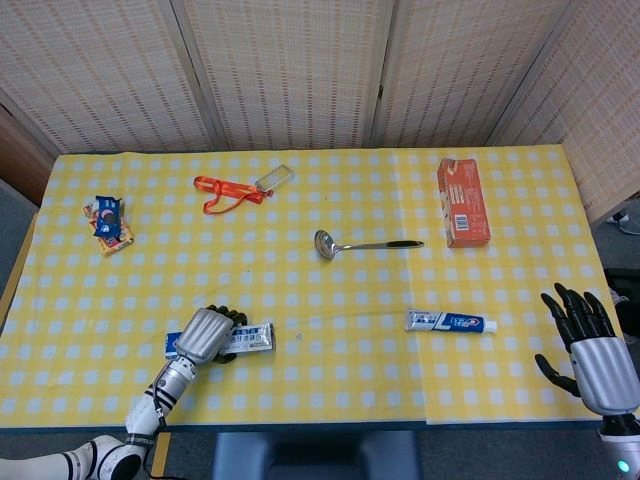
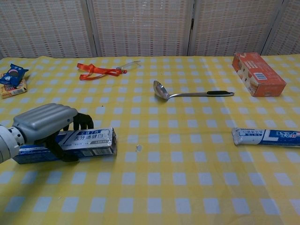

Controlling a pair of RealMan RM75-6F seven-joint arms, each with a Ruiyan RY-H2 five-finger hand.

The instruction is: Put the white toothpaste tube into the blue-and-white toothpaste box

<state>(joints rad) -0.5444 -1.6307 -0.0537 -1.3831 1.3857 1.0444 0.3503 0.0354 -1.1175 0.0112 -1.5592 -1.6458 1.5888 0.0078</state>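
Toothpaste tube (image 1: 450,321), white with blue print, lies flat on the yellow checked tablecloth (image 1: 330,380) toward the right front, well apart from both hands. Near the left front, the blue-and-white toothpaste box (image 2: 86,141) sits under the left hand (image 2: 44,123), whose dark fingers (image 2: 83,121) curl over its top and grip it. At the table's right edge the right hand (image 1: 590,345) hovers with fingers spread, holding nothing.

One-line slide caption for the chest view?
Left hand grips the toothpaste box; the toothpaste tube lies apart at right.
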